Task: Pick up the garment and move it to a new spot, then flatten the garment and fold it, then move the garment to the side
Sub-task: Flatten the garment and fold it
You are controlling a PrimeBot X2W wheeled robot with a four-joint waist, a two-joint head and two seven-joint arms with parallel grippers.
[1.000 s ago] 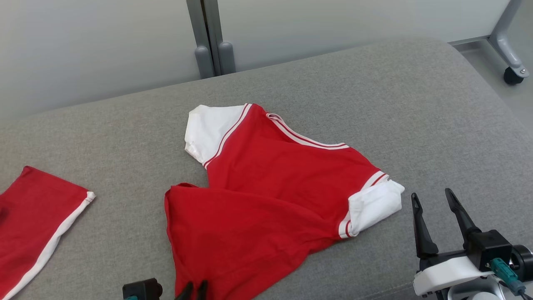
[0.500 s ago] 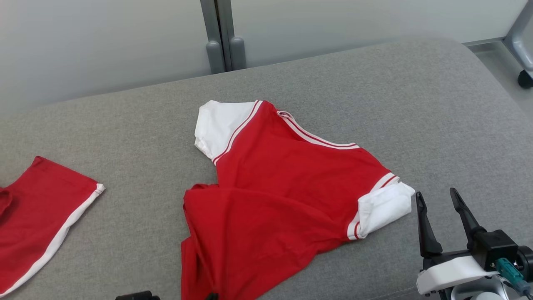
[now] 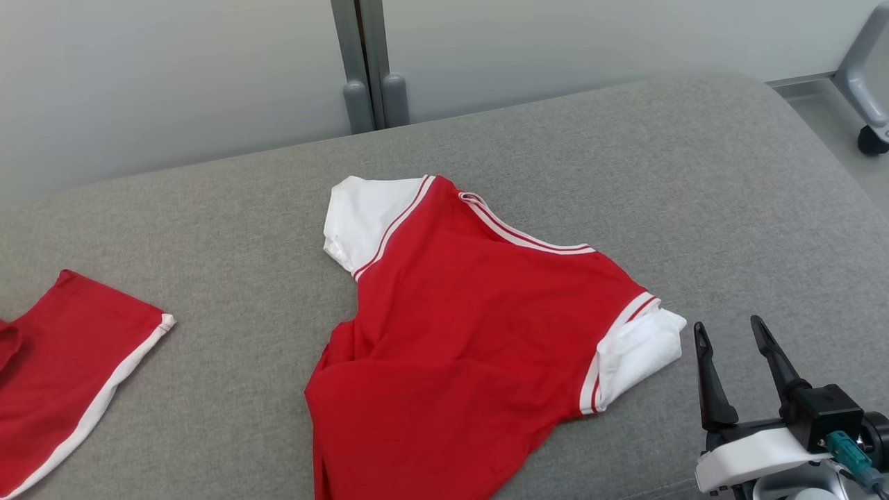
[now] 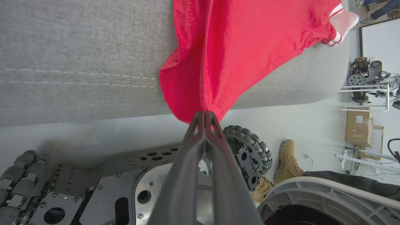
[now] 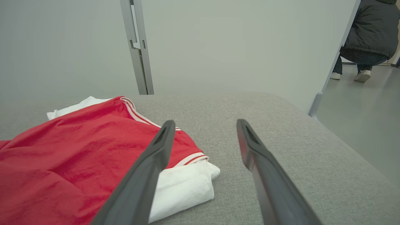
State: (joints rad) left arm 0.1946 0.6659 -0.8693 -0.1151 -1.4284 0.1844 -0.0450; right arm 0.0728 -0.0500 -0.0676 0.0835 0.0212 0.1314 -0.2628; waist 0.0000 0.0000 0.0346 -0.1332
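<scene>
— What do we see, starting at the left?

— A second red cloth (image 3: 69,361) lies at the left edge of the surface (image 3: 625,173), well apart from our shirt (image 3: 472,333). We leave it alone.

— And our left pincer (image 4: 204,114)?

— It has just snapped shut. A second ago its tips stood apart at the hem (image 4: 200,103). Now they are clenched on a pinch of that red hem, which is drawn over the near edge of the surface.

— Has the shirt changed with that?

— Yes. Its lower body lay folded across itself toward the left. That fold is now mostly pulled out, and the cloth runs straighter toward us. The rest of the shirt lies mid-surface, with the right sleeve (image 3: 639,347) crumpled.

— What does that mean for us?

— We judge the grasp is made, so we can go on pulling the shirt straight. Flattening is under way; folding is not yet begun.

— And on the right?

— Our right pincer (image 3: 728,323) hovers released, jaws wide, just beside the right sleeve and touching nothing. We expect it will need a second hold, or the cloth may bunch as it moves.
</scene>
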